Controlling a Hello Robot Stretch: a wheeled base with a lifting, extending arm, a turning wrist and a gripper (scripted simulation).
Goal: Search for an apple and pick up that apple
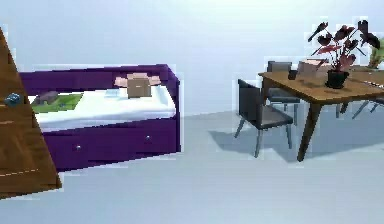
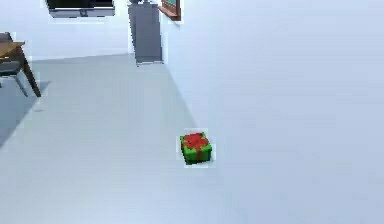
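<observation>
Search step: apple not located, nothing to reach for yet.
Forward view: purple daybed with white mattress (image 1: 110, 140) at left-centre, carrying a tan boxy item (image 1: 137, 85) and a flat green patch (image 1: 58, 100), neither round enough to call an apple; dark wooden dining table (image 1: 310, 92) at right with a red-leaved potted plant (image 1: 340, 50) and a few bits too small to tell, grey chair (image 1: 262, 112) just beside it. Arm side view: green gift box with red ribbon (image 2: 196, 147) on bare pale floor, well apart from the tall grey panel (image 2: 147, 35) at the far wall. Where the apple is you cannot tell; my read is you drive toward the table and check its top closer. Arm pose and how the jaws stand: you cannot tell.
</observation>
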